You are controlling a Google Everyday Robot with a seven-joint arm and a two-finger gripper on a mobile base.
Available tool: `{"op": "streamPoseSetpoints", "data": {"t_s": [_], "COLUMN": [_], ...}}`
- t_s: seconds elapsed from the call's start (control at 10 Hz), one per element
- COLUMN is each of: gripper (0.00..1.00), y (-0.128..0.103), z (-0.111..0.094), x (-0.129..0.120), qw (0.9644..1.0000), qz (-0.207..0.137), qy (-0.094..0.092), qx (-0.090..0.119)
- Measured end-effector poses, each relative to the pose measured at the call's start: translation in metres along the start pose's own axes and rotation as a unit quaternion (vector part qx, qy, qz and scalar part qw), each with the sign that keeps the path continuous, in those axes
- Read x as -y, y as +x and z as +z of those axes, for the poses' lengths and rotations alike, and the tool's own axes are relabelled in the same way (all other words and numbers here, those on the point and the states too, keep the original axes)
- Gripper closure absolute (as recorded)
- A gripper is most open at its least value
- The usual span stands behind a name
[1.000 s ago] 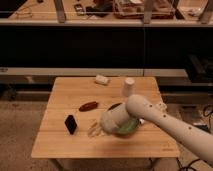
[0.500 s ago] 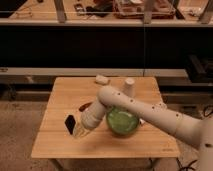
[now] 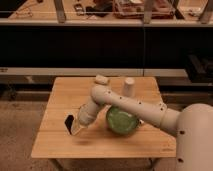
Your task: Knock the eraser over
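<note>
Gripper [image 3: 78, 129] at the eraser's [image 3: 68, 123] three o'clock — finger state unclear.
Light, stiff upright slab — nudge its top edge.

The arm reaches left and down, its claw [image 3: 76, 130] seemingly pointing downward.

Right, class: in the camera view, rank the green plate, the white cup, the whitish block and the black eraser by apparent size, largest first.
1. Green plate
2. White cup
3. Whitish block and eraser: look alike, and the eraser sits nearer the camera, so unranked.
The gripper is beside the eraser.
</note>
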Motion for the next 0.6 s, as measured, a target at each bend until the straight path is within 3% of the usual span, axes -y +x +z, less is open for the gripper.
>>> {"op": "streamPoseSetpoints", "data": {"t_s": [0.3,0.6], "gripper": [0.74,0.74], "y": [-0.012,-0.027], "z": [0.004,0.001], "x": [0.009,0.069], "qw": [0.9998,0.9986], "qz": [0.003,0.022], "qy": [-0.003,0.022], "qx": [0.02,0.042]}}
